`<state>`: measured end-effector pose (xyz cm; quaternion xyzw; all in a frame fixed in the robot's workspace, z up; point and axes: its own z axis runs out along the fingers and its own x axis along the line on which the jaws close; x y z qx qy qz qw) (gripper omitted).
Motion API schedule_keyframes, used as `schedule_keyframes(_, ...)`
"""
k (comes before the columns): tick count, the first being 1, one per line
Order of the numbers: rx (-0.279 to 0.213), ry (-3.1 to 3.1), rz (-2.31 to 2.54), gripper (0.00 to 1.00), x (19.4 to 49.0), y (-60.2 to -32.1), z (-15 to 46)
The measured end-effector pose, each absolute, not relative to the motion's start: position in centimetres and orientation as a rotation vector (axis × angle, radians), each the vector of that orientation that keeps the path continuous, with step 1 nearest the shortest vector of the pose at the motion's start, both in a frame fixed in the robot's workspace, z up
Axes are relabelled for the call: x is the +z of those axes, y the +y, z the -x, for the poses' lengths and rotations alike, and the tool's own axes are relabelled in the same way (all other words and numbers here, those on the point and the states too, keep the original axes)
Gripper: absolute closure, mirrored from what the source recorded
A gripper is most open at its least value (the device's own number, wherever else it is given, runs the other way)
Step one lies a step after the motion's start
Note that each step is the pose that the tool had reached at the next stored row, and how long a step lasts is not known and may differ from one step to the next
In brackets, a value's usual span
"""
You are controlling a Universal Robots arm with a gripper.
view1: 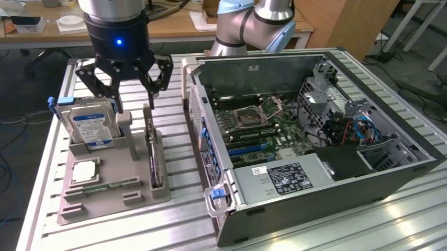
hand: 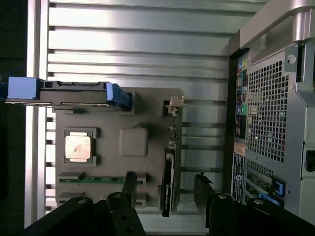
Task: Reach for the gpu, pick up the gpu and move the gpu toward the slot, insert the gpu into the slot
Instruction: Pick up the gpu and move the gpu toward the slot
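Tool [view1: 135,100] spread wide, above gpu [view1: 154,157] standing in holder [view1: 104,203]

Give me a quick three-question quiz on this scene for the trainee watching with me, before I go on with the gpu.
1. True or false: the claw is shut on the gpu.
2. Which part in the grey holder stands on edge and bears a blue-white label? A the hard drive; B the memory stick; C the processor.
3. Fill in: in the exterior view, the open computer case lies on the holder's ____ side.

Key
1. False: the claw hangs open over the holder, and the gpu stands on edge in the holder, not gripped.
2. A.
3. Right.
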<state>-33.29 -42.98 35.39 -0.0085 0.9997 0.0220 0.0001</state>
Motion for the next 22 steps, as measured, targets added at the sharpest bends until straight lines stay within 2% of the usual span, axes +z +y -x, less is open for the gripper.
schedule_keyframes(22, 0.069, 3.138, 0.027, 0.41, 31.7, -43.8, 33.2)
